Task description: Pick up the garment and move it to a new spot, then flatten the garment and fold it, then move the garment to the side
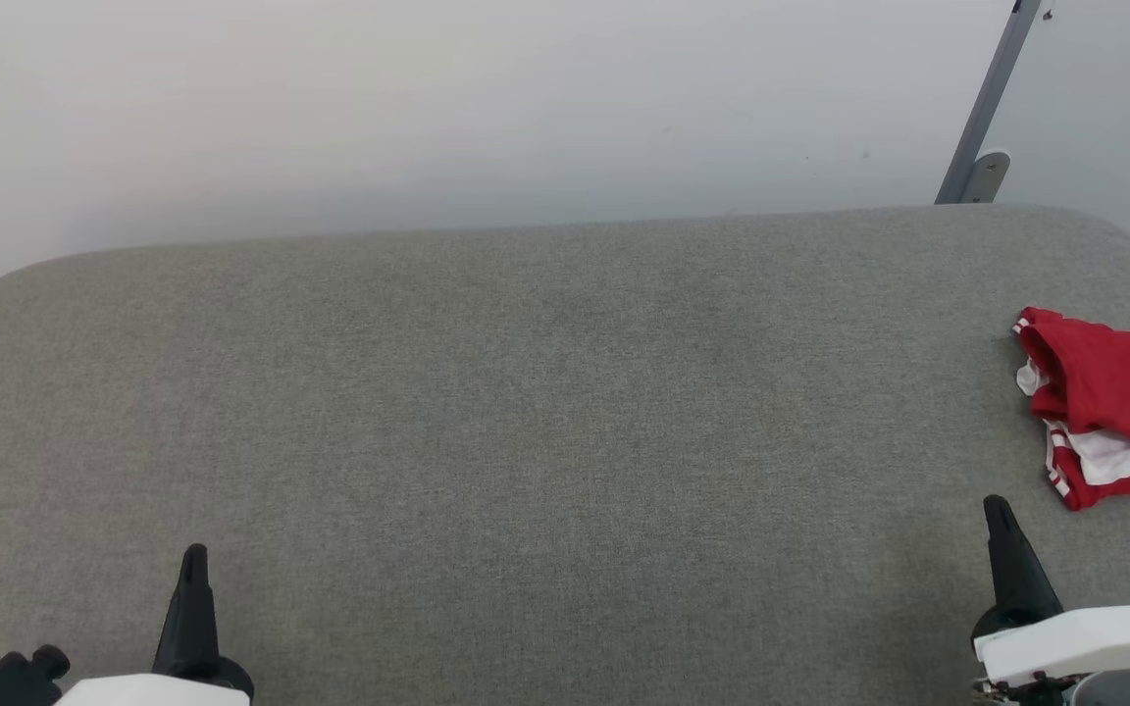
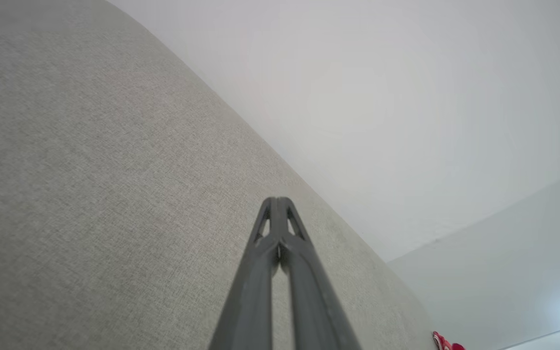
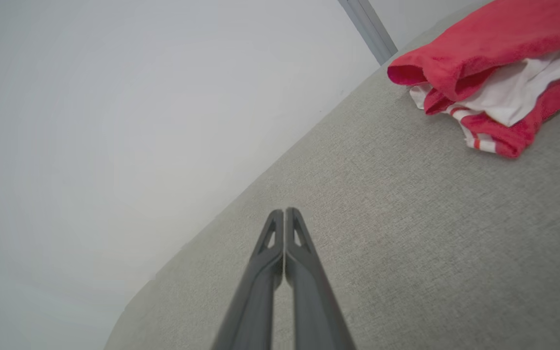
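Note:
The garment (image 1: 1109,402) is a red jersey with white parts and red-white striped trim, folded into a small bundle at the right edge of the grey fabric surface (image 1: 526,412). In the right wrist view the garment (image 3: 494,73) lies ahead and to the right of the fingers. My right gripper (image 1: 999,515) is shut and empty, a short way in front of the bundle. Low on the left, my left gripper (image 1: 194,559) is shut with nothing in it. The left wrist view has the left gripper (image 2: 276,200) over bare fabric, and a sliver of the garment (image 2: 443,341) at the bottom right.
A pale wall rises behind the surface's rounded back edge. A grey metal post (image 1: 987,108) leans at the back right corner, just beyond the surface.

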Tool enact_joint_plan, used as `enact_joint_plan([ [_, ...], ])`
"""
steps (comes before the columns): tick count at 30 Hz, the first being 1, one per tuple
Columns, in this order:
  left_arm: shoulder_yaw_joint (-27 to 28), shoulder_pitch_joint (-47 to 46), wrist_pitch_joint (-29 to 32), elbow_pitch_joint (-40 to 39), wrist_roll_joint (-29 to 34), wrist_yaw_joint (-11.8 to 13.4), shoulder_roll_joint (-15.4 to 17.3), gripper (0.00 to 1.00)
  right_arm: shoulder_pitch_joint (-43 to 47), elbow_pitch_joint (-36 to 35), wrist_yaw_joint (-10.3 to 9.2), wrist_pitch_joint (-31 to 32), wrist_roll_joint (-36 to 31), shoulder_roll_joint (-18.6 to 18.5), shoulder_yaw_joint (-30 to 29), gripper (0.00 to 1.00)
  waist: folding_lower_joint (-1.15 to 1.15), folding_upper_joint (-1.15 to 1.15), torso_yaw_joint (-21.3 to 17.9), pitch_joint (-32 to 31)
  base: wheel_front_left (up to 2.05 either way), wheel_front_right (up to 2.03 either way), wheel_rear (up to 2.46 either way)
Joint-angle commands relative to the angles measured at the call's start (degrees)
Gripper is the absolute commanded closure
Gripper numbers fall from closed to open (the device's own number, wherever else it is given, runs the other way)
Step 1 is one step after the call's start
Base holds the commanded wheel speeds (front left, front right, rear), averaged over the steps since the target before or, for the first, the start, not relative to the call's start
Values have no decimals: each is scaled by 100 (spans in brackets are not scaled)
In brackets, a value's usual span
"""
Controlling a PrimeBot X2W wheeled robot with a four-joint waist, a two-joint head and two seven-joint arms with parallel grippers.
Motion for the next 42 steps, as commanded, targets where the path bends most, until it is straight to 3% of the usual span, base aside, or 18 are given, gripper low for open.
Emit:
enact_joint_plan([
  [1, -4, -190, 58, -29, -257, -6, 24, 100, -159, -88, 1, 69, 238, 7, -36, 100, 0, 0, 1, 2, 0, 0, 0],
  [42, -52, -735, 703, 284, -2498, -12, -37, 100, -457, -78, 1, 716, 2458, 222, -180, 100, 0, 0, 13, 37, 0, 0, 0],
])
